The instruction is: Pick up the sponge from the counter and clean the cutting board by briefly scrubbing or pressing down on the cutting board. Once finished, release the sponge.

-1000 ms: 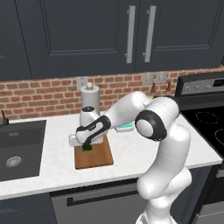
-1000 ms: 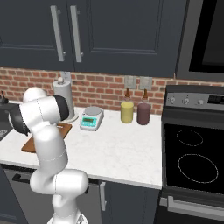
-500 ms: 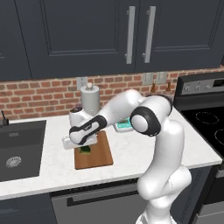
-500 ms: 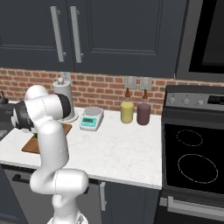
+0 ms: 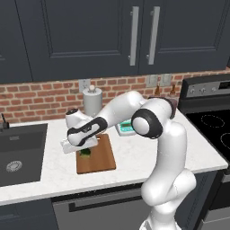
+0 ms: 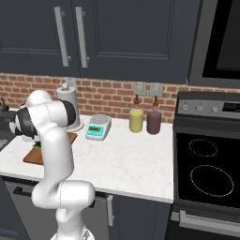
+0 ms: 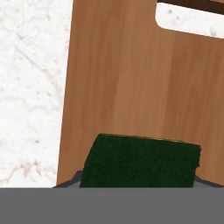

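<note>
The brown cutting board (image 5: 97,158) lies on the white counter (image 5: 134,157) in front of the arm. My gripper (image 5: 82,147) hangs low over the board's left half, shut on the dark green sponge (image 5: 84,152), which rests against the wood. In the hand view the sponge (image 7: 140,162) spans the gap between the finger tips (image 7: 72,180), with the cutting board (image 7: 131,87) behind it and its slot handle (image 7: 192,19) at the upper right. The counter (image 7: 30,87) shows beside the board's long edge. A corner of the board (image 6: 33,157) peeks out behind the arm.
A paper towel holder (image 5: 92,101) stands behind the board and a small kitchen scale (image 5: 127,128) to its right. The sink (image 5: 18,152) lies at the left, the black stovetop (image 5: 211,121) at the right. Two bottles (image 6: 136,119) stand by the brick wall.
The hand has slid a little to the left across the board, carrying the sponge with it. The board has stayed in place.
</note>
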Robot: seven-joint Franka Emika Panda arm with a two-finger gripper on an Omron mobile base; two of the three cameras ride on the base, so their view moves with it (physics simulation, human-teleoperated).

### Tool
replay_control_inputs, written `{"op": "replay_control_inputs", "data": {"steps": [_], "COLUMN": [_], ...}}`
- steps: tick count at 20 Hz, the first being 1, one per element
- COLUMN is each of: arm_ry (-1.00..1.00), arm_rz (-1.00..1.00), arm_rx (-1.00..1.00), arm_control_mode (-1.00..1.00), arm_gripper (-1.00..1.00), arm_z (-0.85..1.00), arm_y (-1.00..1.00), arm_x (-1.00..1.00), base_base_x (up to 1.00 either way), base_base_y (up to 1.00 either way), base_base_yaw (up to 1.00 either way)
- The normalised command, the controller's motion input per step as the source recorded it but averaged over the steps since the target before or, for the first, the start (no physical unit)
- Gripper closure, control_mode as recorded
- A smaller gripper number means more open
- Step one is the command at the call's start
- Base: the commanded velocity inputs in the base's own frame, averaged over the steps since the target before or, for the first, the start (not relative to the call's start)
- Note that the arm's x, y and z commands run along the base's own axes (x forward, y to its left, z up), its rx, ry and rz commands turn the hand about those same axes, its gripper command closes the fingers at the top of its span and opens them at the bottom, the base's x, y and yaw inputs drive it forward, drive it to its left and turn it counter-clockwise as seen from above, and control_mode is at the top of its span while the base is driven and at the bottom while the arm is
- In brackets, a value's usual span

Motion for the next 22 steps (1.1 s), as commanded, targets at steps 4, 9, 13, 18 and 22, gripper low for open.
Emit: {"op": "replay_control_inputs", "data": {"steps": [4,9,13,18,22], "arm_ry": [-0.1,-0.16,-0.03,0.04,0.03], "arm_rz": [-0.05,-0.07,-0.07,-0.07,-0.06], "arm_rx": [0.0,0.02,0.01,0.0,0.0], "arm_control_mode": [-1.0,-1.0,-1.0,-1.0,-1.0], "arm_gripper": [1.0,1.0,1.0,1.0,1.0], "arm_z": [-0.21,-0.19,0.0,0.0,0.0], "arm_y": [-0.04,-0.04,-0.03,-0.07,-0.01], "arm_x": [-0.1,-0.26,-0.39,-0.25,-0.18], "base_base_x": [0.0,0.0,0.0,0.0,0.0], "base_base_y": [0.0,0.0,0.0,0.0,0.0], "base_base_yaw": [0.0,0.0,0.0,0.0,0.0]}}
